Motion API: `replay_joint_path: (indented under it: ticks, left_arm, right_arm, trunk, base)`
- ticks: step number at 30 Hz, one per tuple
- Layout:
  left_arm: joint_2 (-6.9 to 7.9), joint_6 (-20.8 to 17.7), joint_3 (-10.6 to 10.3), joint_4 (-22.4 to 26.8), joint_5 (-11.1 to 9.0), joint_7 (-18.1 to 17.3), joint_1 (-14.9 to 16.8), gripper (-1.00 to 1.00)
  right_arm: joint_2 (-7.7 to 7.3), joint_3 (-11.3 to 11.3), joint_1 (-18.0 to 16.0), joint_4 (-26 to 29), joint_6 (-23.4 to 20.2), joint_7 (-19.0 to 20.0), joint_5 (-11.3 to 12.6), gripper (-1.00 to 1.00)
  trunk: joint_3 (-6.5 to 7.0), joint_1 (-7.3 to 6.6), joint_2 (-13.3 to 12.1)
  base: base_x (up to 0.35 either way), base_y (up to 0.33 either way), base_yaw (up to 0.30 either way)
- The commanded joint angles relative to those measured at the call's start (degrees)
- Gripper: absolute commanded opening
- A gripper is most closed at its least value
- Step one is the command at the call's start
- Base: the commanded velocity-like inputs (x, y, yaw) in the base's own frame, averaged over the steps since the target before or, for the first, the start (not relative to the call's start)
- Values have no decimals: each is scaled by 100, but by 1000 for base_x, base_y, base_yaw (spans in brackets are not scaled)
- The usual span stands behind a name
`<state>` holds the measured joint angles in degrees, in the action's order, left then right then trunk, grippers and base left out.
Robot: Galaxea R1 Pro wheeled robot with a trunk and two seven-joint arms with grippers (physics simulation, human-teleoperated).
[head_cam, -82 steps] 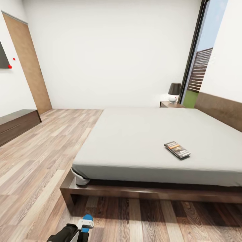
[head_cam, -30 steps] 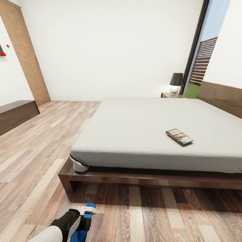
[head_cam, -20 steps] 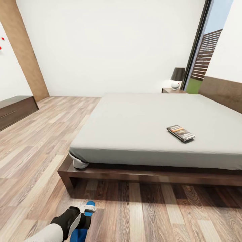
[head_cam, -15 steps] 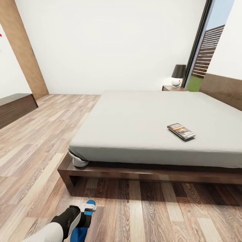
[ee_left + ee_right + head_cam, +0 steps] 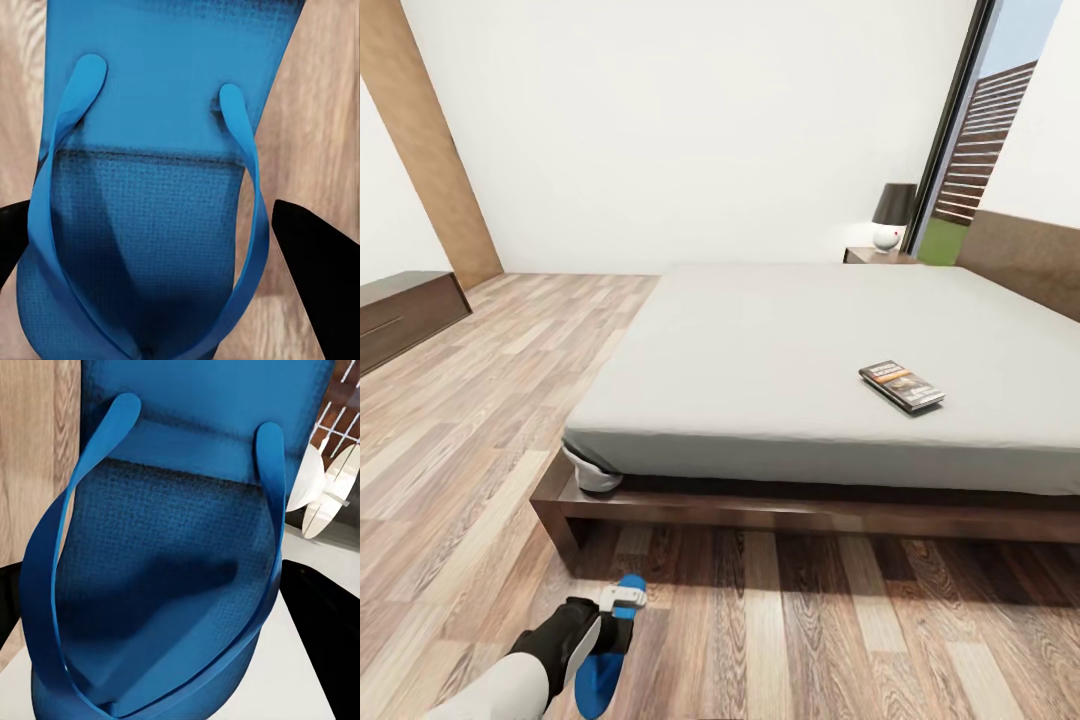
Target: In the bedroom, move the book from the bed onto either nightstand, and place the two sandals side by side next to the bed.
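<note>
Facing the bed [image 5: 780,350] across wood-plank floor [image 5: 450,430], white walls around; its grey mattress carries the book [image 5: 901,386] at two o'clock. A nightstand [image 5: 878,256] with lamp [image 5: 893,215] stands beyond, a dresser [image 5: 405,315] at ten o'clock. My left end effector [image 5: 618,612] grips a blue sandal [image 5: 150,187] over the floor. My right end effector [image 5: 161,637] clamps the second sandal [image 5: 172,555].

Small dark paperback book [image 5: 901,385] lying on the grey mattress of the bed [image 5: 780,350], white title lettering above an orange band on its cover, too small and blurred to read, no other legible text, labels or numbers
</note>
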<state>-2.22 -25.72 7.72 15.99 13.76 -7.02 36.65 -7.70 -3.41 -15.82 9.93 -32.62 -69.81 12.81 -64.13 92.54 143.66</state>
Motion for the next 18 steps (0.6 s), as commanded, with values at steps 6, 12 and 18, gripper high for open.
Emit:
replay_joint_path:
  ticks: [6, 12, 18]
  left_arm:
    - [1, -25, 46, 52, 65, -67, 0, -100]
    - [0, -3, 42, 56, 65, -69, -7, -100]
    - [-6, -5, 45, 54, 70, -61, -5, -100]
  right_arm:
    - [-7, -37, 0, 8, -52, -24, 46, -100]
    - [12, -40, 0, 8, -56, -23, 46, -100]
    - [10, -39, 0, 8, -57, -18, 46, -100]
  trunk:
    - [-5, -1, 2]
    - [-5, -1, 2]
    - [-5, -1, 2]
  base:
    - [0, 0, 0]
    - [1, 1, 0]
    - [108, 88, 0]
